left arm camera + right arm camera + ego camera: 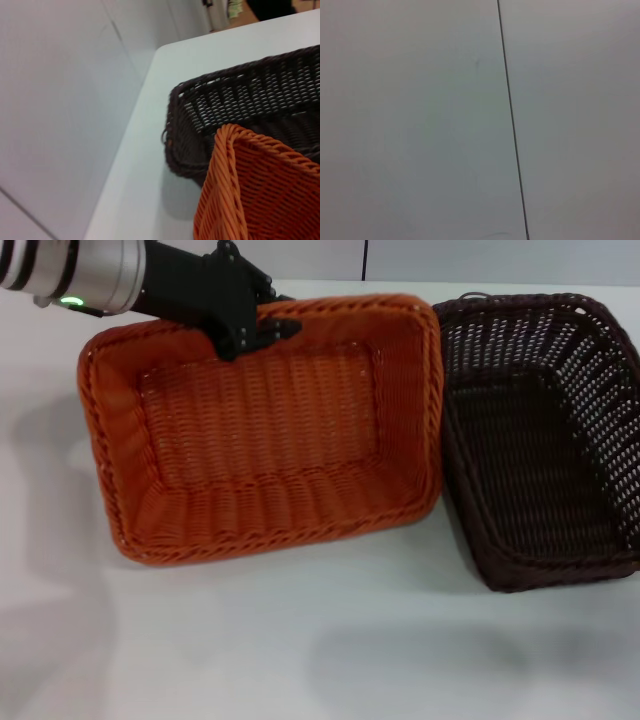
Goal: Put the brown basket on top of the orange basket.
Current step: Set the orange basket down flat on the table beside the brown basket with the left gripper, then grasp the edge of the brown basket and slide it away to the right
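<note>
Two woven wicker baskets are in view: the brown basket point(545, 440) (edge cut off) on the white counter beside the orange basket point(265, 430), whose far rim the left gripper point(262, 328) meets, fingers' state unclear.

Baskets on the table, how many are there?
2. The bright orange woven wicker basket is on the left, its far rim met by the left gripper; the dark brown woven wicker basket sits right beside it.

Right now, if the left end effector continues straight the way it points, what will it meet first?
Probably the orange basket: the left end effector sits at its far rim, pointing toward the brown basket beyond. Depth is unclear.
</note>
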Controlling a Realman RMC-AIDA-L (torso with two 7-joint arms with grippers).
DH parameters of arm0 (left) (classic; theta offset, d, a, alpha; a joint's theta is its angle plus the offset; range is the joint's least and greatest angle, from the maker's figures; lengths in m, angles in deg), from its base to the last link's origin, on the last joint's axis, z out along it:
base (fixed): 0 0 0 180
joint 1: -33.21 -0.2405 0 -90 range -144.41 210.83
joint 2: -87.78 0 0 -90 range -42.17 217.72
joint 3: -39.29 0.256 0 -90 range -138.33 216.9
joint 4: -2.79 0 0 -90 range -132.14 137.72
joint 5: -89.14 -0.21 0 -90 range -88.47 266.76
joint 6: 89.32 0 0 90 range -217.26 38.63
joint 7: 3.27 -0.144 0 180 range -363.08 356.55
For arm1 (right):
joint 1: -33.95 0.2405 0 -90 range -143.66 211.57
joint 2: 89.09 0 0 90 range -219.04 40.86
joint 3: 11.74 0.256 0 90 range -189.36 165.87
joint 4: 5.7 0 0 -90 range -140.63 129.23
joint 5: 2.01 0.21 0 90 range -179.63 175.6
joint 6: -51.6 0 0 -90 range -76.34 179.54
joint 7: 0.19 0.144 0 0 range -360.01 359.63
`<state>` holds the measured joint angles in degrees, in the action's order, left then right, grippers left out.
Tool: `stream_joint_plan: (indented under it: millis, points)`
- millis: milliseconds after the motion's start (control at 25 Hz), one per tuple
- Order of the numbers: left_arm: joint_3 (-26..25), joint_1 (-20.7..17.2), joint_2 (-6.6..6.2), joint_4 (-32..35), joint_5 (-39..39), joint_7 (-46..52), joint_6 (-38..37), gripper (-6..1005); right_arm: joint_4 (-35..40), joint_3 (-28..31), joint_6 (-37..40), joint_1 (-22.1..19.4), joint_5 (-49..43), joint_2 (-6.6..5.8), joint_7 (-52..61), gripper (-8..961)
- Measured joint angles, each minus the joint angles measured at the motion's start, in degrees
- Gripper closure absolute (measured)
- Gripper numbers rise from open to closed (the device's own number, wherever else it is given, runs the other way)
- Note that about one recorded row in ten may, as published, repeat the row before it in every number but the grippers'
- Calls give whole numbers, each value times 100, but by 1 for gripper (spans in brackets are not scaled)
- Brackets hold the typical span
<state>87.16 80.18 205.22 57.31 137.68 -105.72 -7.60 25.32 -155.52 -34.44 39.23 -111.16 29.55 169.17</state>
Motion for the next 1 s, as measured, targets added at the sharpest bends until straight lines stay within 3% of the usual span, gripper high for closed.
stream_joint_plan:
  millis: [80, 120, 320, 440, 680, 1000]
  points:
    - [25, 21, 31, -49, 1, -24, -220, 825, 9, 3, -1, 11, -20, -8, 0, 122]
    - [217, 51, 55, -158, 28, -51, -747, 826, 21, 2, -2, 20, -20, -15, 0, 122]
    - [565, 114, 84, -310, 53, -80, -1210, 818, 54, -6, -2, 42, -26, -25, 0, 122]
    - [774, 136, 95, -316, 92, -87, -1436, 637, 54, -8, -2, 43, -28, -25, 0, 122]
    - [856, 173, 102, -369, 154, -76, -1933, 544, 52, -16, -2, 40, -93, -21, 0, 122]
    - [921, 179, 96, -342, 270, 174, -1799, 371, 70, 23, -1, 10, -107, 3, 0, 123]
